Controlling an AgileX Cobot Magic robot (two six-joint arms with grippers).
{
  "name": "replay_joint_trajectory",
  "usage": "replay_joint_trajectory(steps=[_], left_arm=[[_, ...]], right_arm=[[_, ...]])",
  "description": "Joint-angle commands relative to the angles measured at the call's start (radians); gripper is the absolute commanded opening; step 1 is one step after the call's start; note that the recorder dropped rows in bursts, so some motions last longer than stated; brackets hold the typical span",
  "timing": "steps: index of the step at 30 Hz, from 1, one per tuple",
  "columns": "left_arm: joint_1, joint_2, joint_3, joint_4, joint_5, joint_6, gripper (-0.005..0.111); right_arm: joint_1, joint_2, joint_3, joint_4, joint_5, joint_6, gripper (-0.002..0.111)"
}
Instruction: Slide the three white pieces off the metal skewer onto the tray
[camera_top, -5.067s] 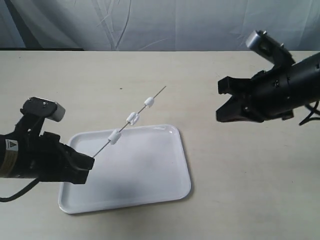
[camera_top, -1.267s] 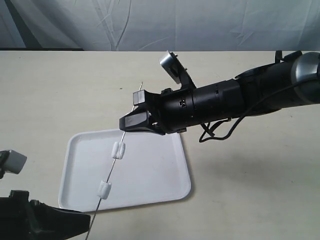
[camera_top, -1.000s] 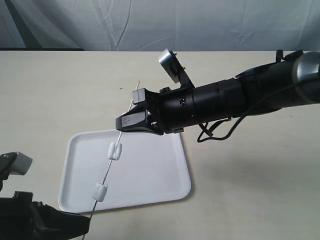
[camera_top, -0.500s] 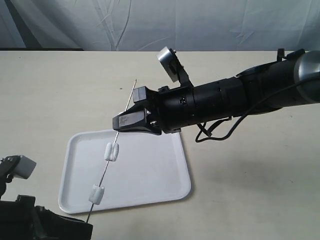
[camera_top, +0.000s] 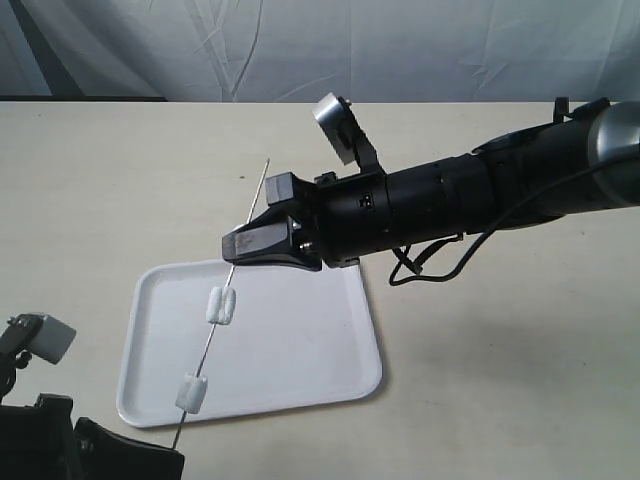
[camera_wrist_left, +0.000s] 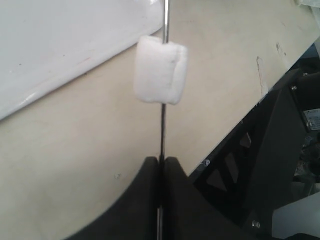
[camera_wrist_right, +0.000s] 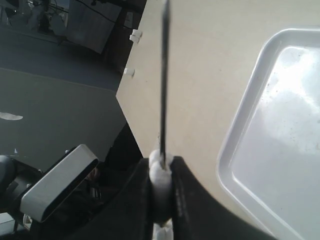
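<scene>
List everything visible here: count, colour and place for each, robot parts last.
tray: one, glossy white, left of centre in the exterior view.
metal skewer: one, grey, slanting above the tray.
white pieces: three, white, threaded on the skewer; one clamped near its tip, another lowest.
table: one, beige, under the tray.
backdrop cloth: one, grey-blue, behind the table.
left gripper: one, black, shut on the skewer's near end.
right gripper: one, black, closed around the piece nearest the tip.

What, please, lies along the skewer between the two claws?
In the exterior view the metal skewer carries an upper piece by the right claw and a lower piece near the left claw. The third piece is pinched in the right claw.
</scene>
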Motion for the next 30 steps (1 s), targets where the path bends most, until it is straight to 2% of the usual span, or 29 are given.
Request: replay_joint_trajectory(steps=[1,6,9,10,12,13,23,25,26,28,30], left_arm=[[-0.004,0.000,0.000,-0.022,-0.001,0.010,0.000],[-0.004,0.000,0.000,-0.023,0.005,0.011,0.000],[-0.004,0.000,0.000,-0.028,0.005,0.028,0.000],[-0.004,0.000,0.000,-0.032,0.005,0.028,0.000],[-0.004,0.000,0.000,-0.034,0.005,0.028,0.000],[-0.004,0.000,0.000,-0.036,0.015,0.028,0.000],[-0.004,0.000,0.000,-0.042,0.046,0.020,0.000],[-0.004,0.000,0.000,-0.031,0.045,0.005,0.000],[-0.004,0.000,0.000,-0.028,0.050,-0.002,0.000],[-0.004,0.000,0.000,-0.024,0.056,-0.004,0.000],[-0.004,0.000,0.000,-0.016,0.057,-0.018,0.000]], right_arm=[[0.002,-0.009,-0.004,0.003,0.018,-0.008,-0.001],[0.002,-0.009,-0.004,0.003,0.015,-0.008,0.001],[0.002,-0.009,-0.004,0.003,0.008,-0.008,0.020],[0.002,-0.009,-0.004,0.003,0.005,-0.008,0.031],[0.002,-0.009,-0.004,0.003,0.005,-0.008,0.042],[0.002,-0.009,-0.004,0.003,0.007,-0.008,0.044],[0.002,-0.009,-0.004,0.003,0.014,-0.008,0.037],[0.002,-0.009,-0.004,0.003,0.014,-0.008,0.027],[0.002,-0.009,-0.004,0.003,0.009,-0.008,0.018],[0.002,-0.009,-0.004,0.003,-0.002,-0.008,0.006],[0.002,-0.009,-0.004,0.003,-0.012,-0.008,0.005]])
